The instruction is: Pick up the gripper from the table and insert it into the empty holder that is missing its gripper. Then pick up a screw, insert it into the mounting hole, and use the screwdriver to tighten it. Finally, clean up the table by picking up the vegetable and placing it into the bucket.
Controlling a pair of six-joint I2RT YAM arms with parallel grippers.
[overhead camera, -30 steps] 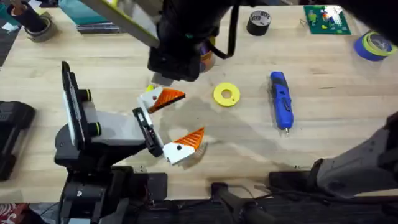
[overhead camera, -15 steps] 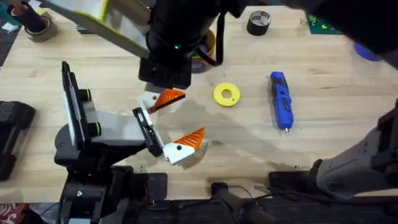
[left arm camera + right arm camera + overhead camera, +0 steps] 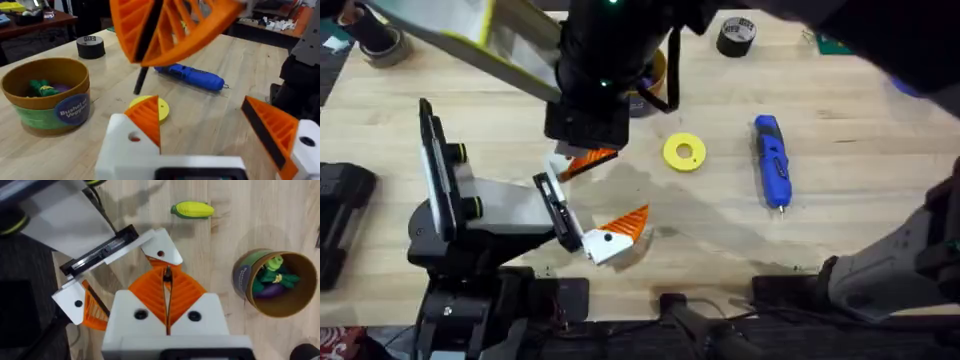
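We see the left gripper (image 3: pixel 590 200) in the lower middle of the overhead frame. The right gripper (image 3: pixel 582 135) hangs just above it. The disc (image 3: pixel 684 152) lies to the right of them, and the screwdriver (image 3: pixel 771 160) farther right. The tape roll (image 3: pixel 735 36) sits near the top edge.

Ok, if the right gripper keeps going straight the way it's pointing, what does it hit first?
Most likely the white holder on the left arm's tip, which lies directly beyond the right gripper. How much gap remains between them is unclear.
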